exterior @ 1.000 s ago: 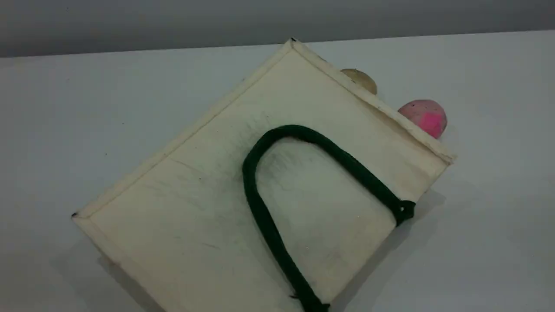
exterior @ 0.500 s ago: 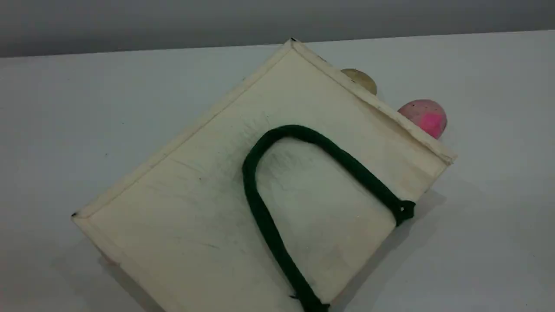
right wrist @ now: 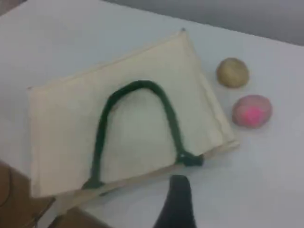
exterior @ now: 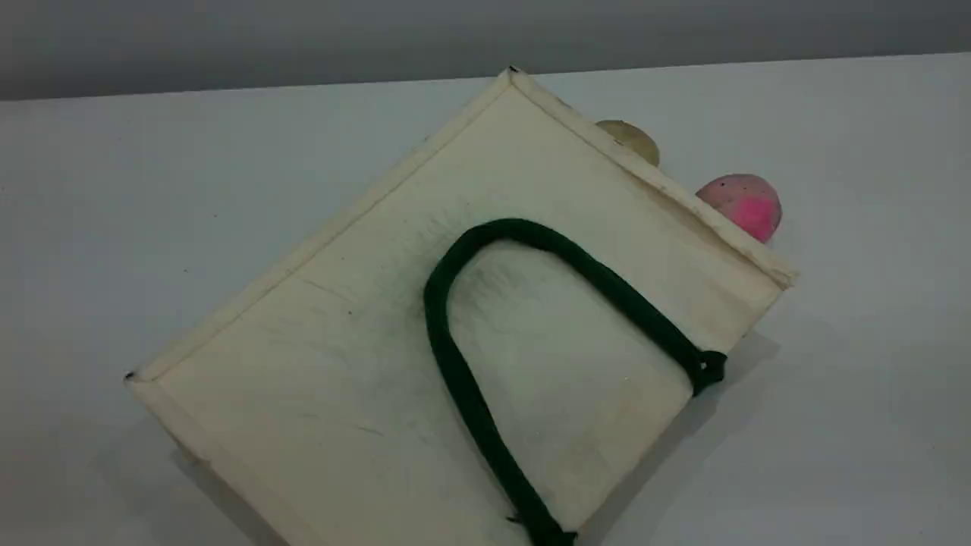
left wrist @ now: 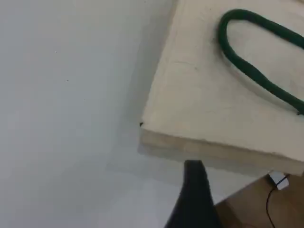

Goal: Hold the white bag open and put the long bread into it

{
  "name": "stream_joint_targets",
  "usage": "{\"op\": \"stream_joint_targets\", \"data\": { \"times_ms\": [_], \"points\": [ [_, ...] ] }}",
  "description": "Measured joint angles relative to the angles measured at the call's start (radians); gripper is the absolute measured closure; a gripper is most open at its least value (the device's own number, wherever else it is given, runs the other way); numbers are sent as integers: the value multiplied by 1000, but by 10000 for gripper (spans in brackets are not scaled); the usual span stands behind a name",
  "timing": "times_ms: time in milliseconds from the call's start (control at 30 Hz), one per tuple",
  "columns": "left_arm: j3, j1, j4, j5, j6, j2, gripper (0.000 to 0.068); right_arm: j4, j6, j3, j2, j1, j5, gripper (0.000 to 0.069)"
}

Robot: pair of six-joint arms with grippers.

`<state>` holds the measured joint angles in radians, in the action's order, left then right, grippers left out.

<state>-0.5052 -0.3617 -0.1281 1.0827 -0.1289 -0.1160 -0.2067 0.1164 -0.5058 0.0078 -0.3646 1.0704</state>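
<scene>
Well, the white bag (exterior: 364, 364) lies flat and shut on the surface (exterior: 114, 189), its green rope handle (exterior: 454, 364) on top. Past its far edge sit a tan potato (exterior: 633, 140) and a pink fruit (exterior: 743, 205). The left tool (left wrist: 192, 199) and right tool (right wrist: 176, 204) gape, holding nothing.

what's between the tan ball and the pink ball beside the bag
Nothing but bare table; the tan ball and pink ball lie apart beside the white bag, clearest in the right wrist view.
</scene>
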Motion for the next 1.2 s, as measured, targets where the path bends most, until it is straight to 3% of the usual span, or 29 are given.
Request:
{"op": "stream_joint_targets", "data": {
  "times_ms": [167,233,433,567,633,1200],
  "points": [
    [-1,5,0,0,0,0,189,0,0,0,0,148,0,125],
    [-1,37,-5,0,0,0,189,0,0,0,0,213,0,125],
    [-1,234,-6,0,-2,0,189,0,0,0,-5,359,0,125],
    [-1,363,-6,0,-1,0,189,0,0,0,-8,369,0,125],
    [-1,399,-6,0,-1,0,189,1,0,-1,-8,368,4,125],
    [-2,388,-5,5,0,117,189,-1,0,-1,-8,365,2,125]
  ]
}}
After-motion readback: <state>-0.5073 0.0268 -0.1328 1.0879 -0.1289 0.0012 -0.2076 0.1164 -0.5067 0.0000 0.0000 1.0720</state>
